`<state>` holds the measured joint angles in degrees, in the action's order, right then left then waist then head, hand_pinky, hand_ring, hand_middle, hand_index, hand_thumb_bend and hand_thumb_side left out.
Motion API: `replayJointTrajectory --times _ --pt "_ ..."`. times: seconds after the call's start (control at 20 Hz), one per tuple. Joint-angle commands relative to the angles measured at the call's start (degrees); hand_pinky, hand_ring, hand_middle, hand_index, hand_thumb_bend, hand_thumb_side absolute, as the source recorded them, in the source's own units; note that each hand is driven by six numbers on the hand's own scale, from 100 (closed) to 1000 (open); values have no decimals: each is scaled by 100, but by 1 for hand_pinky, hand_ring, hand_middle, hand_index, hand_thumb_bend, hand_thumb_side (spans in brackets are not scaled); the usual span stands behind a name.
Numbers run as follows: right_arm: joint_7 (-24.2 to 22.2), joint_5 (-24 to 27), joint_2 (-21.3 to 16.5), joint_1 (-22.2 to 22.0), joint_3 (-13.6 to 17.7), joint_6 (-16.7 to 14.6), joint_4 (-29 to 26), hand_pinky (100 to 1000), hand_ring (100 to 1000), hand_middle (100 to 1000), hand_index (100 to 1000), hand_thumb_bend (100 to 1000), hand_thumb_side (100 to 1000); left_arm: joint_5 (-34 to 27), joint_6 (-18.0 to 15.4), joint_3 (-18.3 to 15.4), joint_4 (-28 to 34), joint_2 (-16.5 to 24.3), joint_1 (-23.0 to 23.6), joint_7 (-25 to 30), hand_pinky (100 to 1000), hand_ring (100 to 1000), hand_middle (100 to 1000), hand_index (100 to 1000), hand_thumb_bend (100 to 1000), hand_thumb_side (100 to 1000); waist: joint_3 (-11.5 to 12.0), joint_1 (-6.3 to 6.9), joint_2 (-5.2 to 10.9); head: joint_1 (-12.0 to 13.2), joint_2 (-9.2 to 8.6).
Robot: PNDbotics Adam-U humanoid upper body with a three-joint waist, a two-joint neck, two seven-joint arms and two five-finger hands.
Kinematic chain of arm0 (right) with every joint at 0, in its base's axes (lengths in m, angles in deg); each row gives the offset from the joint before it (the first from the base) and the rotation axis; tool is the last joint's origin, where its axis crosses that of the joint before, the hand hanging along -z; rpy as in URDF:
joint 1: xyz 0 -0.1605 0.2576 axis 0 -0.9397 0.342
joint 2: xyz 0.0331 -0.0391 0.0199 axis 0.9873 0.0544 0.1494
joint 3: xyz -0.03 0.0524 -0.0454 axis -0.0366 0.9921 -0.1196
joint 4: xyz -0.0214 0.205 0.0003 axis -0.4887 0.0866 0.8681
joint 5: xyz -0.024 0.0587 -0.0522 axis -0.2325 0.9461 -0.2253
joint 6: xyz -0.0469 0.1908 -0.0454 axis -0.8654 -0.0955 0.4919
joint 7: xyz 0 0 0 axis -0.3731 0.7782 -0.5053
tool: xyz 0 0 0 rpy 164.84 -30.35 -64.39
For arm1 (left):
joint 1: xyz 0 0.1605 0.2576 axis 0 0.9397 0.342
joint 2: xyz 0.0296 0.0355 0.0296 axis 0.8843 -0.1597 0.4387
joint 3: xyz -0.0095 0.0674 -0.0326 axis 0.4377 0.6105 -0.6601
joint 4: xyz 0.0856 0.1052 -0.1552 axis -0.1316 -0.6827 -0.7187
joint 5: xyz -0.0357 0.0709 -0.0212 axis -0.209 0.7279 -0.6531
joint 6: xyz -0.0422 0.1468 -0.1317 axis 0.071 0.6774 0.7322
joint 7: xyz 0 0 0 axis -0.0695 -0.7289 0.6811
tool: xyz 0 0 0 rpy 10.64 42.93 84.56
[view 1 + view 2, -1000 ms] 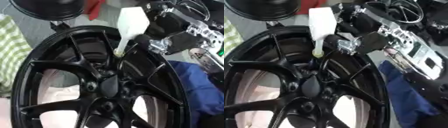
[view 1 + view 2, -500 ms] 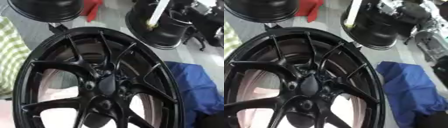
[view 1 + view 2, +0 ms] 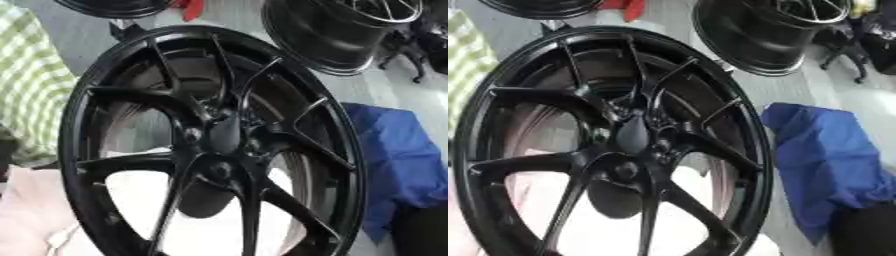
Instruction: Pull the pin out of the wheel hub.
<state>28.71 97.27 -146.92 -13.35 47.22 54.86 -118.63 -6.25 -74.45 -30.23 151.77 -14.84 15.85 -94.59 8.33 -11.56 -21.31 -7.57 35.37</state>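
A black wheel [image 3: 210, 145] fills the middle, its hub [image 3: 223, 137] at the centre where the spokes meet. No pin can be made out there, perhaps lost in the blur. Neither robot hand shows. A blue cloth [image 3: 824, 160] lies right, a second wheel [image 3: 767, 35] behind.

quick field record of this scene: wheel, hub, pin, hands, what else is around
wheel: black spoked wheel, fills most of the view
hub: centre, dark; holes hard to make out
pin: none visible
hands: neither in view
right of wheel: blue cloth
behind: second black wheel at upper right
left edge: green checked cloth
top: small red thing
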Motion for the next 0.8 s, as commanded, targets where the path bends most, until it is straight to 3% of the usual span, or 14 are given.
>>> replayJointTrajectory --times 0.05,0.25,0.4,0.5,0.55,0.65,0.7,0.8 --pt "215 -336 111 -430 477 -361 -63 663 557 142 374 294 100 48 -21 -73 119 157 34 -55 898 677 551 791 166 546 -107 139 185 236 110" --pt "750 -1684 748 -1334 910 -670 -197 676 575 160 394 275 100 51 -34 -93 119 107 131 -90 898 677 550 791 168 545 -304 324 250 445 202" --pt "1177 -2740 1435 -1809 899 -681 -665 682 604 238 467 309 100 37 -38 -92 119 52 177 -111 898 676 550 792 170 542 -384 477 289 537 214" --pt "1326 -3279 1784 -1964 806 -559 -844 696 657 383 597 395 100 22 -37 -86 119 14 206 -108 898 676 550 792 172 541 -422 570 324 567 235" --pt "1316 -3533 1941 -2002 751 -485 -874 723 718 515 703 416 104 14 -34 -87 119 -9 221 -110 898 677 551 792 190 543 -434 612 341 577 247" --pt "1188 -3999 2235 -2061 661 -313 -895 760 808 740 810 430 138 0 -39 -97 119 -49 234 -121 898 678 552 794 190 539 -437 687 374 539 241" --pt "1156 -4194 2373 -2086 628 -207 -898 768 825 776 827 432 223 -6 -44 -101 119 -63 242 -127 898 678 552 794 182 536 -438 718 390 494 233" --pt "1214 -4489 2595 -2117 584 24 -900 791 869 835 843 441 275 -18 -43 -111 119 -96 259 -143 899 679 552 794 185 534 -436 775 421 407 221"
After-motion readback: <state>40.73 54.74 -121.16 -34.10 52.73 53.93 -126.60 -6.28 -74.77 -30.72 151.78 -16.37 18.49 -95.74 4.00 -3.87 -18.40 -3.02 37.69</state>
